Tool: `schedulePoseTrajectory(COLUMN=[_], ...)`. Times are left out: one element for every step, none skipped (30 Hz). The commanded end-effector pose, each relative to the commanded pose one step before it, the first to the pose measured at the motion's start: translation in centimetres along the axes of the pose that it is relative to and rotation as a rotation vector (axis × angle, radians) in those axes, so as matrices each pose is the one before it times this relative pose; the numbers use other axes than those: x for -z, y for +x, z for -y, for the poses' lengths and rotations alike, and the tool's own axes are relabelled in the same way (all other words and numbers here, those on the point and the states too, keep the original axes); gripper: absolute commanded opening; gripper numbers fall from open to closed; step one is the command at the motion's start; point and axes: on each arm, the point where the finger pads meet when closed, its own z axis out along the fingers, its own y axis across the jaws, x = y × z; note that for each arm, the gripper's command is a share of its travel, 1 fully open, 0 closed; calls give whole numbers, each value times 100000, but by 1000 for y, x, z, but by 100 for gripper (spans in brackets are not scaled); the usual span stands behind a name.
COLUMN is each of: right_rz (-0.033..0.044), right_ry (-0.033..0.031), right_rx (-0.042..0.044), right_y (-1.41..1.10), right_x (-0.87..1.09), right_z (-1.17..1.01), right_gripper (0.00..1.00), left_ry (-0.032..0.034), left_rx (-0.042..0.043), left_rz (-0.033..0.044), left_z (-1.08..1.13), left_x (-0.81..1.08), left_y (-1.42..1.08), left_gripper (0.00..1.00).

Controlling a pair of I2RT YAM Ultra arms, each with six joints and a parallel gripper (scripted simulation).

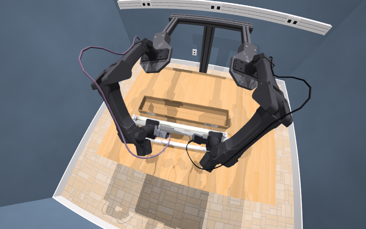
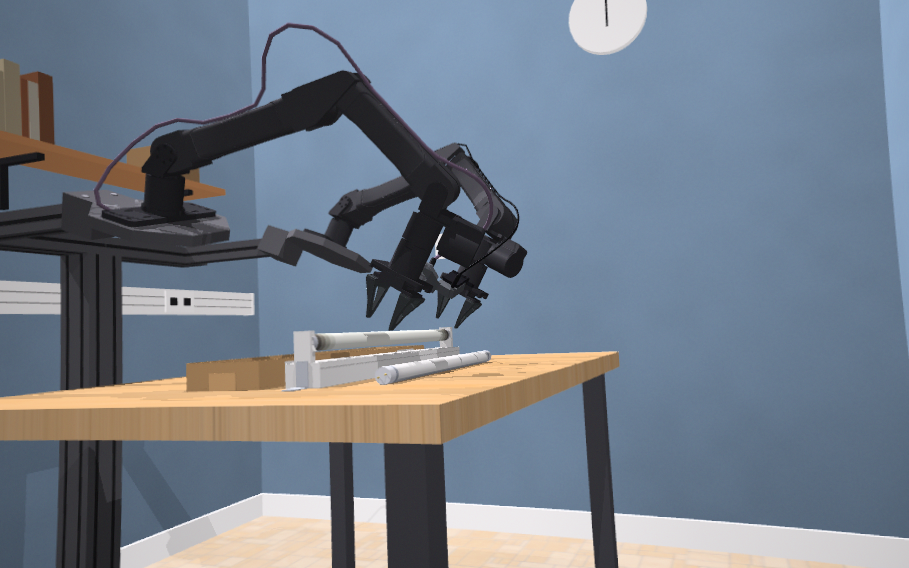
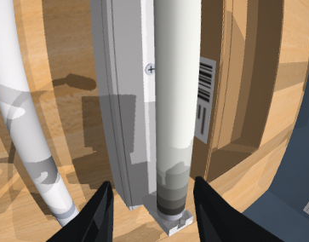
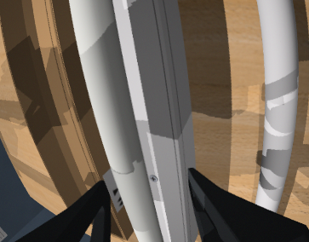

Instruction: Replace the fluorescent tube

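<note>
The old fluorescent tube [image 1: 178, 125] sits in the grey light fixture [image 1: 182, 131], seated in both lampholders. The LED tube [image 1: 178, 144] lies on the bench just in front of the fixture. My left gripper [image 1: 200, 138] is open and empty, hanging just above one end of the old tube [image 3: 174, 102]. Its fingers straddle the tube from above without touching. My right gripper [image 1: 158, 131] is open and empty above the other end [image 4: 101, 85], with its fingers also clear. From the side, both grippers [image 2: 390, 310] [image 2: 461, 306] hover above the tube [image 2: 373, 337].
The open brown carton [image 1: 184, 112] lies flat on the bench right behind the fixture, parallel to it, with nothing inside. It has a barcode label [image 3: 205, 102] on its near wall. The LED tube [image 2: 433, 365] is close to the fixture's front side.
</note>
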Motion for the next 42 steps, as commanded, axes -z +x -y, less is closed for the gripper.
schedulePoseTrajectory(right_rz=[1657,0,-373,51,-44,-382,-120,-77,424,534,134,-5,-41,-92,-82,-119,18,0,0,-385,93,-80,-62,-59,-67,-60,-52,-43,294,45,153,-45,-22,17,0,0,-28,-40,-10,-18,-21,-12], right_ry=[2062,0,-1358,235,55,-1157,-367,-213,1390,1743,448,-6,-128,-300,-266,-386,47,0,0,-1471,538,-259,-201,-192,-218,-197,-168,-141,955,146,495,-148,-72,51,0,0,-325,108,-34,-60,-68,-38], right_rx=[1200,0,-193,79,303,821,244,245,-6,-197,23,27,28,51,45,66,-23,0,0,-152,325,44,34,33,37,33,29,24,-166,-26,-86,24,13,-13,0,0,-274,315,6,10,11,7], right_y=[-868,0,132,-14,-90,13,57,8,-49,-25,-44,-59,-38,-12,-10,-17,1,0,0,151,-189,-11,-8,-8,-10,-9,-7,-6,62,58,-39,-10,-3,2,0,0,152,-160,-1,-3,-3,-1], right_x=[2276,0,682,493,-1094,-449,118,-16,504,582,71,-133,-132,-143,-127,-184,22,0,0,-592,150,-124,-96,-92,-104,-94,-80,-68,482,181,86,-76,-35,23,0,0,-242,140,-16,-29,-32,-18], right_z=[65,0,-517,-94,-149,-329,-119,-57,421,379,166,111,48,-29,-26,-38,5,0,0,-299,203,-25,-19,-19,-21,-19,-16,-14,74,-83,180,-10,-7,6,0,0,-123,101,-3,-6,-7,-3], right_gripper=[49,49,49,49,49,49,49,49,49,49,49,49,49,49,49,49,49,49,49,49,49,49,49,49,49,49,49,49,49,49,49,49,49,49,49,49,49,49,49,49,49,49], left_ry=[339,0,510,-277,-2669,407,1070,3025,-3174,875,183,1687,796,-434,-178,-1177,-392,0,0,741,1049,245,30,-942,-21,-918,247,333,515,302,-556,234,-335,-420,0,0,392,-1578,762,631,5283,-2809], left_rx=[-1606,0,616,-202,-233,-1793,475,-734,174,-176,-73,-280,-127,272,405,278,198,0,0,696,219,341,374,-168,-358,-486,-257,129,164,65,141,128,267,36,0,0,-335,947,-592,-223,-1243,403], left_rz=[906,0,-151,59,1099,-66,-524,-1256,1291,-366,-86,-694,-204,257,194,422,217,0,0,-10,-315,12,99,297,-85,225,-145,-85,-153,-102,245,-53,187,161,0,0,-228,810,-421,-287,-2273,1129], left_z=[423,0,416,70,-702,28,165,870,-511,113,-3,444,-251,-192,-142,-276,-60,0,0,110,-29,-21,-66,-97,136,-169,67,10,54,35,-55,26,-133,-101,0,0,513,-253,106,61,1223,-562], left_x=[1156,0,1223,586,-320,-51,-453,-1124,493,-517,94,-157,-119,87,39,-90,47,0,0,195,-269,-30,6,12,186,135,-7,-119,-116,-71,368,-1,-33,-17,0,0,-415,659,-503,-342,-740,1048], left_y=[-982,0,253,-64,-297,-19,23,195,-141,-35,3,154,-134,37,132,-49,23,0,0,473,131,172,160,-176,-81,-341,-75,75,124,60,62,92,48,-64,0,0,40,338,-257,-95,175,-76], left_gripper=[49,49,49,49,49,49,49,49,49,49,49,49,49,49,49,49,49,49,49,49,49,49,49,49,49,49,49,49,49,49,49,49,49,49,49,49,49,49,49,49,49,49])
